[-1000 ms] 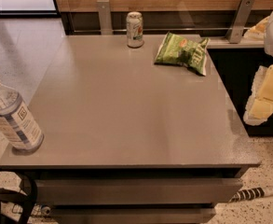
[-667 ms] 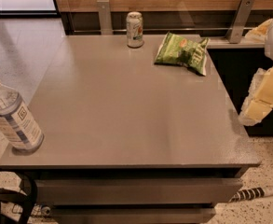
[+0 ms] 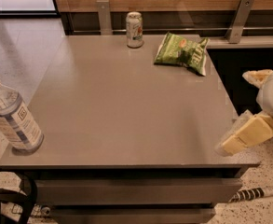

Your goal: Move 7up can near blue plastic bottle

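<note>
The 7up can (image 3: 134, 29) stands upright at the far edge of the grey table (image 3: 126, 106), left of centre. The blue plastic bottle (image 3: 12, 115), with a white cap and a striped label, stands at the table's near left corner, far from the can. My gripper (image 3: 252, 105) hangs off the table's right edge, near the front right corner. Its cream fingers (image 3: 248, 135) are apart and hold nothing. It is far from both the can and the bottle.
A green chip bag (image 3: 181, 52) lies at the far right of the table, right of the can. Two metal posts (image 3: 104, 16) and a wooden wall run behind the table. Drawers sit under the tabletop. A dark cabinet stands to the right.
The gripper has moved down and a little to the left, closer to the table's front right corner. The can, the bottle and the bag have not moved.
</note>
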